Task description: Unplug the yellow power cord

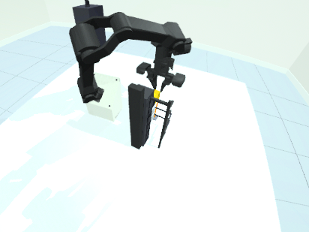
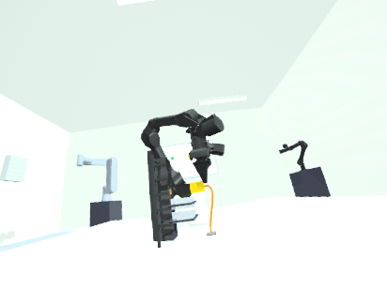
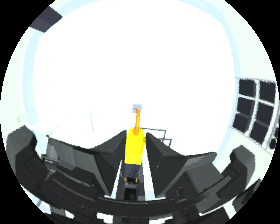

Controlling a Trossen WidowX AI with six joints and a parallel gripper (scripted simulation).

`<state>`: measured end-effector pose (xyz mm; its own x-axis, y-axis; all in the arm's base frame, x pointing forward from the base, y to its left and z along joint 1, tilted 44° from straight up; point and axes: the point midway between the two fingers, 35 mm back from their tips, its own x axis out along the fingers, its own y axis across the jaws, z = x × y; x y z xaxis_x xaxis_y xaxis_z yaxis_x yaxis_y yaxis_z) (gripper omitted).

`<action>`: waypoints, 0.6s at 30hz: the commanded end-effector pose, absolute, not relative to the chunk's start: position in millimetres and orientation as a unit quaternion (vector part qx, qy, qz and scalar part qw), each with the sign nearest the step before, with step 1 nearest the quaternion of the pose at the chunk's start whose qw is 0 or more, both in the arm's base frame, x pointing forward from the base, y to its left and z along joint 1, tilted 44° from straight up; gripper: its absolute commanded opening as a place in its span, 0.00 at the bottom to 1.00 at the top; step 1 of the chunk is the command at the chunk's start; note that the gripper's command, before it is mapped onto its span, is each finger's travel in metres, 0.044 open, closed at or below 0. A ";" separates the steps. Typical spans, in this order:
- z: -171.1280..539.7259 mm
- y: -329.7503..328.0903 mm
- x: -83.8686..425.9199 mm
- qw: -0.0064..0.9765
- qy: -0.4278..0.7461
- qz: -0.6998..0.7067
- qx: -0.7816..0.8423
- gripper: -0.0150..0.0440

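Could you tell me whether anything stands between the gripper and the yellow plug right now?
Nothing visible does. The gripper is already shut on the yellow plug, with a finger on either side of it in the wrist view. The plug sits beside the upright power strip, its orange cord hanging below.
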<state>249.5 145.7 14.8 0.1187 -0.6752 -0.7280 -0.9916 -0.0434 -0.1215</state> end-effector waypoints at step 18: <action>-14.7 193.8 253.8 0.320 0.614 0.250 -0.677 1.00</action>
<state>256.6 180.6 -5.7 0.1270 -0.6695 -0.7319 -0.9903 -0.0440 -0.1316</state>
